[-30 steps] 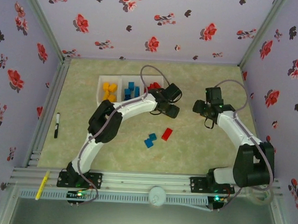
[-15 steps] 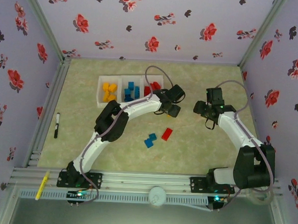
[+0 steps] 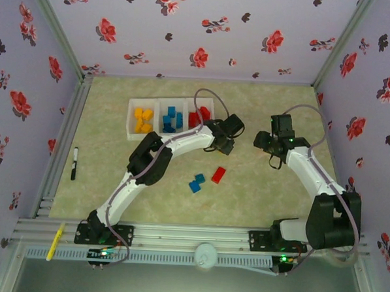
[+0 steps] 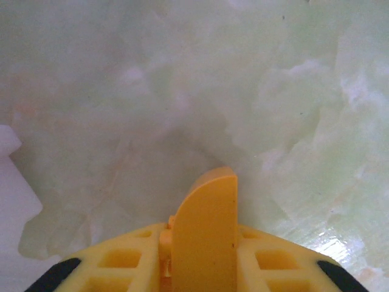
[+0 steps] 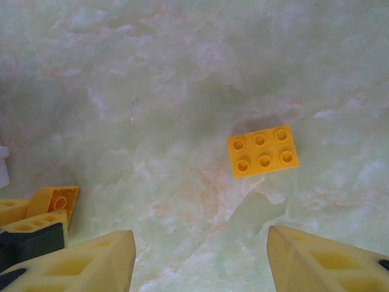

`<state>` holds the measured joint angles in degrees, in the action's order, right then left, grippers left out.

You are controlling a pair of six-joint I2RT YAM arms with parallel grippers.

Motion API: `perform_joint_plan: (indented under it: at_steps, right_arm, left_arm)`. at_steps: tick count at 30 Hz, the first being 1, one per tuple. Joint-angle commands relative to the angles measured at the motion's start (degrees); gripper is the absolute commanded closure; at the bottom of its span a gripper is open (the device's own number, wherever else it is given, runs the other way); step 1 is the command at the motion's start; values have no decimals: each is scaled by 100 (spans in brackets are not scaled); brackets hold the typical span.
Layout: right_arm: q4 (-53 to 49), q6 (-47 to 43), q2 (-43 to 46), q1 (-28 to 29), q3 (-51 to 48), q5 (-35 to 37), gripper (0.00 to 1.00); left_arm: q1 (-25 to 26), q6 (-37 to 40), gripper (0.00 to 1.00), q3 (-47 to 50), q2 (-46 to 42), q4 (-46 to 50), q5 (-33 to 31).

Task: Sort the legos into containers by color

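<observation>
Tray (image 3: pixel 129 120) holds yellow, blue, red legos (image 3: pixel 143 119) separately — left claw (image 4: pixel 208 179) closed, right claw (image 5: pixel 200 234) spread.

Pale green marbled desk (image 3: pixel 265 189), lilac walls (image 3: pixel 188 28) with red and black flowers, white tray (image 3: pixel 129 120), yellow legos (image 3: pixel 143 119), blue legos (image 3: pixel 173 119), red legos (image 3: pixel 195 117), loose yellow brick (image 5: pixel 263 150)

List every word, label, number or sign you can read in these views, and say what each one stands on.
No text is readable anywhere.
Yellow-orange six-stud plastic brick: studs look blank, no lettering legible.
Slim black marker pen: any print too small to read.
White translucent three-compartment plastic tray: no label visible.
</observation>
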<state>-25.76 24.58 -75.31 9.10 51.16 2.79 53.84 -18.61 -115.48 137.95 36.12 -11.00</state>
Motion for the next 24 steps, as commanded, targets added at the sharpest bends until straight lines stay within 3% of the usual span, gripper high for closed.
perform_joint_plan:
  at_steps: [1,9,16,24]
  right_arm:
    - [-158,-23,122,-34,-45,38,41]
    - [-176,-16,209,-31,-44,25,41]
    - [-131,3,150,-32,-40,-6,41]
    - [-92,21,62,-33,-44,2,41]
  left_arm:
    - [82,112,76,-120,-85,151,-253]
    - [82,115,86,147,-690,284,-252]
    - [44,112,87,707,-1791,291,-272]
    - [-453,118,87,1586,-2976,335,-555]
